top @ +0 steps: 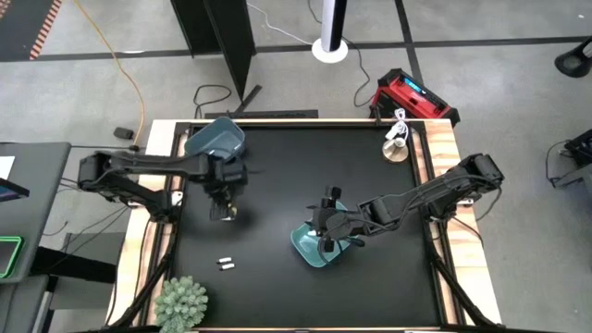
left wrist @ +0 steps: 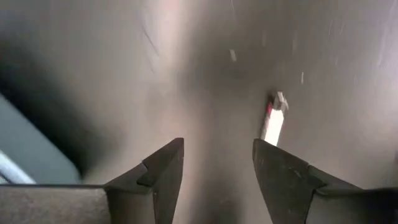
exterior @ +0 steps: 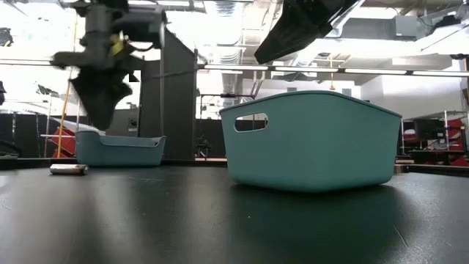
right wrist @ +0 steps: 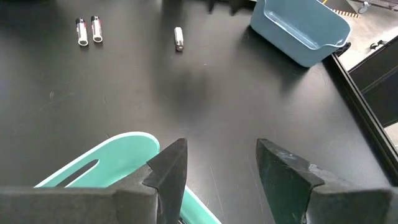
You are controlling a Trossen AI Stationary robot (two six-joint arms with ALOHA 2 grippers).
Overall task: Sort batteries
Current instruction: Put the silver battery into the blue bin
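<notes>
Your left claw (left wrist: 217, 171) hangs released above 1 battery (left wrist: 273, 121) that sits off-centre toward one finger; closing now could knock it rolling across the surface (top: 277, 185). Your right claw (right wrist: 217, 168) waits released over the teal bin (top: 319, 245).

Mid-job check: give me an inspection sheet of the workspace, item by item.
Surface: black table, bare in the middle.
Job's things: one battery under the left gripper; two batteries side by side near the front edge; teal bin front centre; blue bin back left.
Clutter: plant at front-left corner; round dish back right.
Grippers: left gripper open above the single battery; right gripper open over the teal bin.
Cables: orange cord on the floor.
Surroundings: red box behind the table.
</notes>
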